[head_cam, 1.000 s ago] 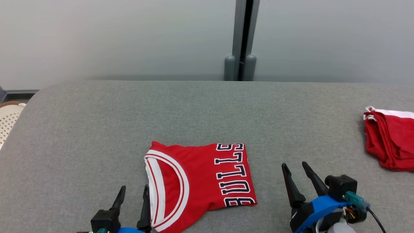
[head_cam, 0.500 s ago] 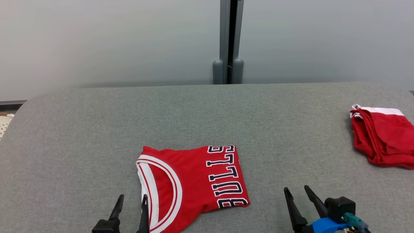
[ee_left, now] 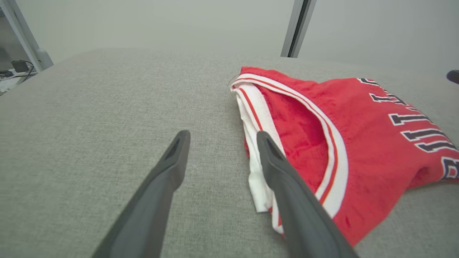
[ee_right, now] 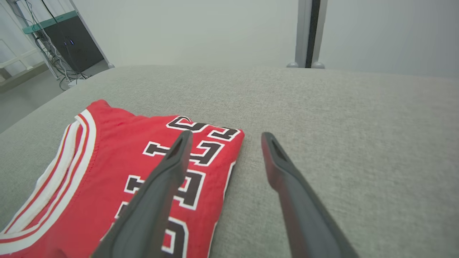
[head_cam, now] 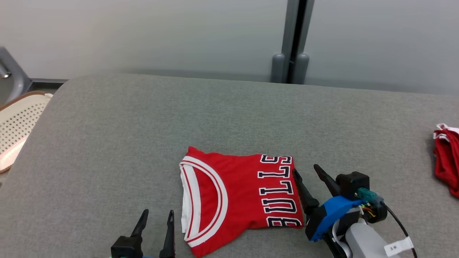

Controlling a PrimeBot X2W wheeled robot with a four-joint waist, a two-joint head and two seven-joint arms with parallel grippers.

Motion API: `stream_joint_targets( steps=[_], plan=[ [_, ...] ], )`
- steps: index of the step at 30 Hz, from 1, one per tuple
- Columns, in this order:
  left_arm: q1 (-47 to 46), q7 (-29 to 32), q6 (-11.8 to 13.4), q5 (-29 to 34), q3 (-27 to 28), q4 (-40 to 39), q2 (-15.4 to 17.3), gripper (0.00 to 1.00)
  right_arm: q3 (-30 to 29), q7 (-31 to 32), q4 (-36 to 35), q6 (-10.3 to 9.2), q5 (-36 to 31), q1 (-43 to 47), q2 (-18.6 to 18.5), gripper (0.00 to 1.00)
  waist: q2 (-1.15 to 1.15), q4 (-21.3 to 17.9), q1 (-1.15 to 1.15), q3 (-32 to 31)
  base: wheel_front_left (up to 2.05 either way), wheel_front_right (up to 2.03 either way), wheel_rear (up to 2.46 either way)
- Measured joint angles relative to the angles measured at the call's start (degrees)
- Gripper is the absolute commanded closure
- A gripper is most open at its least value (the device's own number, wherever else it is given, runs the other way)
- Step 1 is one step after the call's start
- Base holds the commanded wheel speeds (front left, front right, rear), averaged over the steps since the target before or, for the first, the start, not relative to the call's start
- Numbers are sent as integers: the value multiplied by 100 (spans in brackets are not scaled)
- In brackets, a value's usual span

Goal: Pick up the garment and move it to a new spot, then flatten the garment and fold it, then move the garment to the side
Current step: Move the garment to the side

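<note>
While left hand [head_cam: 158, 212] and right hand [head_cam: 305, 168] gape, the jersey [head_cam: 236, 193] lies folded.

grey table [head_cam: 107, 143], red cloth [head_cam: 446, 161], cream chair [head_cam: 18, 118]

jersey [head_cam: 236, 193] reads "bulls" in black letters.

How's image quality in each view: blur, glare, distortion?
Head view: soft, even light, no glare, jersey lettering crisp. Left wrist view: wide-angle stretch, left pincer looms large and looks slightly soft toward its base; jersey trim sharp. Right wrist view: right pincer a bit blurred low down, lettering legible, wall split by a dark vertical gap.
</note>
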Motion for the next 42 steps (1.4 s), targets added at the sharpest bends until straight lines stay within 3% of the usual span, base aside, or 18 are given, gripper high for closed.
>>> stream_joint_targets(
  steps=[4,8,9,10,18,34,42],
  plan=[
    [-16,0,-27,7,-1,37,1,0,43,257,724,0,-24,-274,2,0,0,273,0,73,0,0,0],
    [-20,0,-44,27,10,98,3,0,313,911,1345,-1,85,-341,-24,2,0,462,-1,142,0,0,0],
    [-21,-1,-44,27,15,105,0,0,366,947,1383,-1,99,-383,-41,64,0,483,-1,164,0,0,0],
    [-21,0,-43,26,35,110,1,0,381,929,1403,-1,163,-392,-40,100,0,484,-1,180,0,0,0],
    [-12,-1,-54,34,134,86,4,0,472,417,1674,41,331,-492,97,100,0,-49,0,207,0,0,0],
    [-182,0,-92,-64,-125,-32,1,0,248,-7,2140,43,311,-524,88,100,0,-2299,0,266,0,0,0],
    [-252,0,-97,-22,-241,-15,-2,0,-57,-29,2316,35,148,-398,51,100,0,-2999,0,158,0,0,0]
  ],
)
